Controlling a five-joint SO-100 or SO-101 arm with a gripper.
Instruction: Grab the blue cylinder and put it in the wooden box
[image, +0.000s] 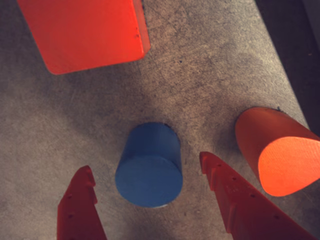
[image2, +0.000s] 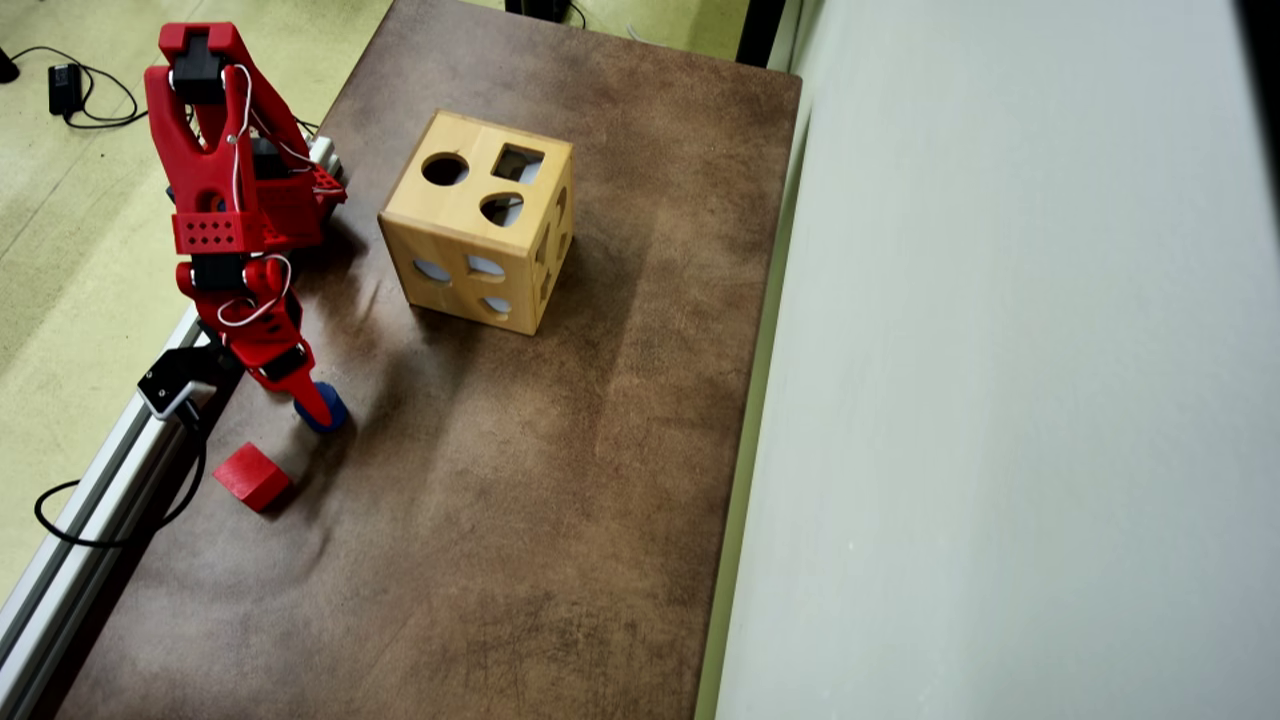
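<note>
The blue cylinder (image: 149, 172) stands upright on the brown table in the wrist view, its flat round top facing the camera. My red gripper (image: 145, 163) is open and straddles it, with a gap of bare table between each fingertip and the cylinder's side. In the overhead view the gripper (image2: 313, 403) hangs at the table's left edge, and only part of the cylinder (image2: 334, 413) shows beside a finger. The wooden box (image2: 478, 220), a light-wood cube with shaped holes, sits further up and to the right of the arm.
A red cube (image: 85, 32) (image2: 252, 477) lies just beyond the cylinder. An orange-red rounded block (image: 280, 150) stands close outside the right finger in the wrist view. The table's metal-railed left edge (image2: 100, 480) is near; a pale wall (image2: 1000, 400) bounds the right.
</note>
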